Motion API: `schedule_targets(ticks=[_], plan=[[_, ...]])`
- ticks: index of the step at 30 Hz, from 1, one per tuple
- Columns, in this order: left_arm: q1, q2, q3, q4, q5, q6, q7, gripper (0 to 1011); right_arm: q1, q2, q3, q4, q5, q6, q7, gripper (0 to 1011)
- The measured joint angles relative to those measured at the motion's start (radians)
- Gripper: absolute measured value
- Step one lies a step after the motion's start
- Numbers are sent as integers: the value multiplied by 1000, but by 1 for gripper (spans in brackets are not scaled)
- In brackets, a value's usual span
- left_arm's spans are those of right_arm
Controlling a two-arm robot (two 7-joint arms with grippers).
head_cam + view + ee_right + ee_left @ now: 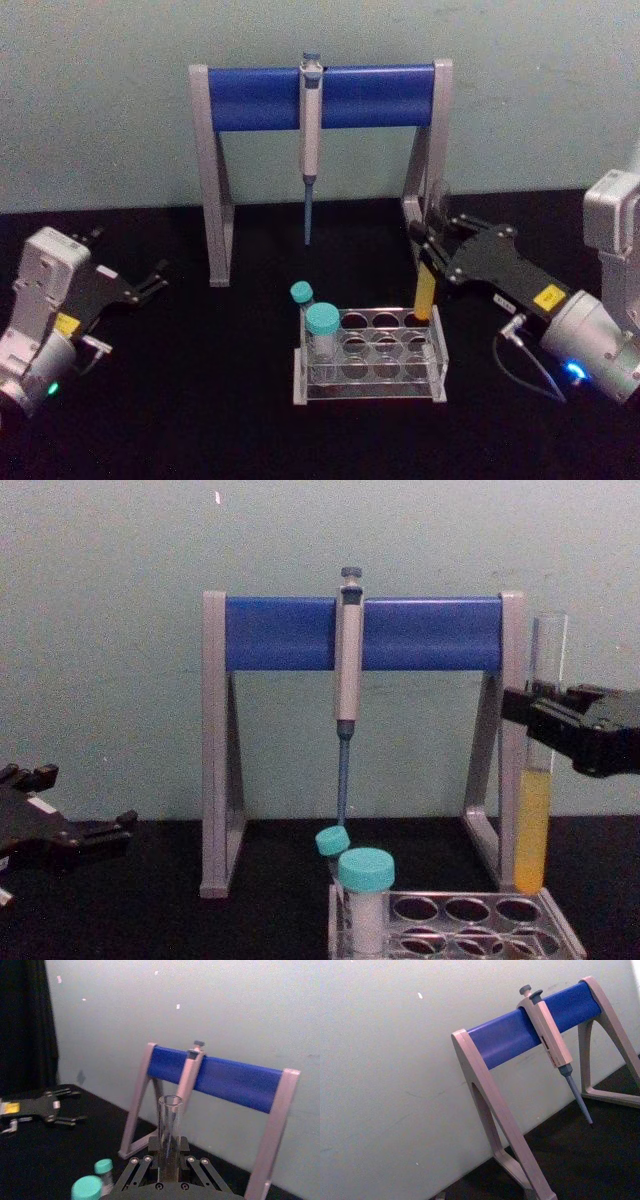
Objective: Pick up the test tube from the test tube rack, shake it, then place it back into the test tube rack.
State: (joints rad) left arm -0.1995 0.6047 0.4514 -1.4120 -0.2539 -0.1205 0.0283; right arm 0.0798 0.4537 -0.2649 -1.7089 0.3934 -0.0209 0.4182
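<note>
Logged the left gripper (152, 281) at far left, low over the tabletop (200, 410) and well apart from the rack. Jaws spread wide, holding nothing. Treated as parked.

Noted the stand (250, 95) further in at the back, grey-legged with a blue crossbar, and a pipette (311, 130) hung from mid-bar, tip down. Not part of the job.

Found the test tube rack (370, 380) at centre front, with two teal-capped vials (323, 322) seated in its left-hand holes.

Located the test tube (424, 295) at the rack's rear right corner: upright, mouth open, yellow liquid in the lower part. Read from the chest view: round bottom at about rim level of the rear right hole, either just above it or barely inside. Cannot tell which.

Recorded the right gripper (432, 243) coming in from the right, jaws closed narrow on the glass between liquid line and mouth.

Judged step: tube at the hole's threshold, so either leaving the rack or returning to it. Cannot settle which from this alone.

Next move, if outbound: lift straight up until clear of the rim, then shake gently with the open mouth kept upward against spills. If inbound: centre the round bottom over the hole, lower vertically, release only once seated.
</note>
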Motion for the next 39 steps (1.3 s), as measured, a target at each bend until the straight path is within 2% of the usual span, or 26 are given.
schedule_targets(ticks=[6,12,19,25,30,32,39], plan=[[0,0,0,0,0,0,0,1010,-17,26,-16,-30,29,22,33,224],[0,0,0,0,0,0,0,1010,1,29,-52,-29,53,33,57,224],[0,0,0,0,0,0,0,1010,64,-4,-93,32,74,17,69,224],[0,0,0,0,0,0,0,1010,114,-36,-110,90,81,-7,65,224],[0,0,0,0,0,0,0,1010,137,-61,-112,128,58,-37,28,224],[0,0,0,0,0,0,0,1010,141,-71,-109,142,30,-52,-1,224],[0,0,0,0,0,0,0,1010,137,-82,-92,149,-12,-62,-37,224]])
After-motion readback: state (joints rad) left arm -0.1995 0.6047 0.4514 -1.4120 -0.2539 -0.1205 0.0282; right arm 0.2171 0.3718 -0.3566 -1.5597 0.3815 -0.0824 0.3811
